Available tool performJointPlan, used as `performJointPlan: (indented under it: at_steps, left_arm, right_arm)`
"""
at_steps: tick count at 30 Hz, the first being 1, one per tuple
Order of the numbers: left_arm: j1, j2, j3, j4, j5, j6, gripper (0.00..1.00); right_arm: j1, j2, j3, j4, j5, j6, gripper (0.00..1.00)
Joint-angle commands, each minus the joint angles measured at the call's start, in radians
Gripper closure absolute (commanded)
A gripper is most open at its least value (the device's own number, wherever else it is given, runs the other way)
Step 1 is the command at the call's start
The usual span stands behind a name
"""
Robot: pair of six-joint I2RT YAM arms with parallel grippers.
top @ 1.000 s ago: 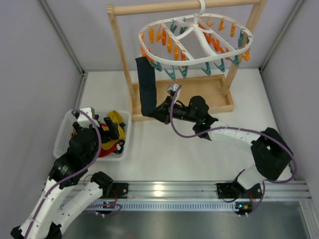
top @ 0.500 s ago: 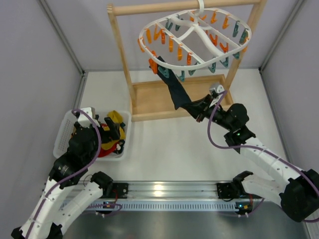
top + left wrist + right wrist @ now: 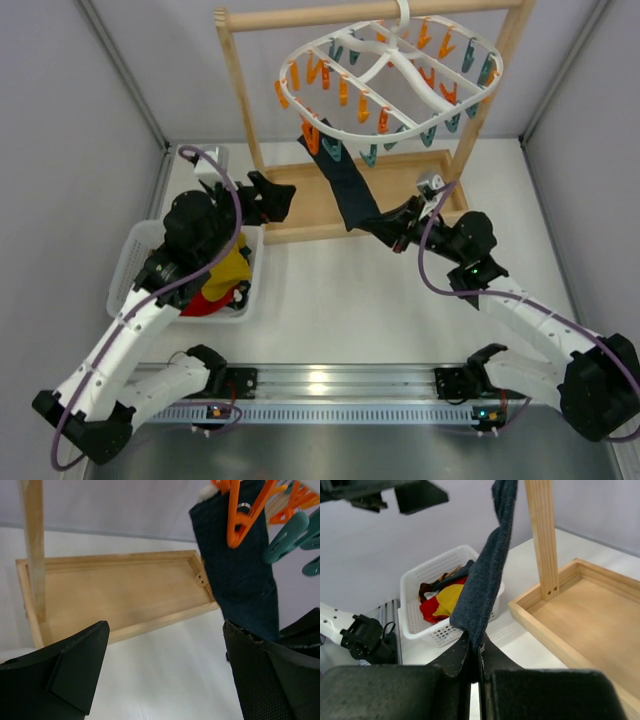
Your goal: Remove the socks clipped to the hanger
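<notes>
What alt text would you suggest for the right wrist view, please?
The right hand is shut on the lower end of a dark blue sock that runs up out of the picture. Behind it stands a white basket with red, yellow and dark socks inside, and to the right a wooden post rises from a wooden tray.

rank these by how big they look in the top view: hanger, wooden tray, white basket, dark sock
1. hanger and wooden tray, about alike; the hanger hangs nearer the camera, so unsure
2. white basket
3. dark sock
</notes>
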Motion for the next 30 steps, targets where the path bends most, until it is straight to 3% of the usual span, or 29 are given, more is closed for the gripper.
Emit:
performJointPlan:
  at_steps: [1,8,18,21,24,30]
  left_arm:
    - [0.003,0.089,0.102,0.209,0.030,-0.010,0.01]
    - [0.016,0.204,0.232,0.269,-0.003,0.028,0.01]
    - [0.042,0.150,0.237,0.206,-0.066,0.092,0.01]
    - [0.072,0.162,0.257,0.194,-0.011,0.102,0.01]
    - [0.103,0.193,0.280,0.194,0.095,0.102,0.01]
    - [0.181,0.294,0.317,0.252,0.377,0.045,0.01]
  right_arm:
    - [0.060,0.048,0.014,0.083,-0.007,0.014,1.00]
    - [0.129,0.132,0.063,0.177,0.063,0.055,1.00]
    - [0.254,0.312,0.163,0.371,-0.006,0.170,1.00]
    - [0.255,0.268,0.098,0.446,-0.039,0.205,1.00]
    - [0.251,0.185,0.035,0.410,-0.069,0.185,1.00]
    - [0.221,0.019,0.021,0.134,-0.076,0.060,1.00]
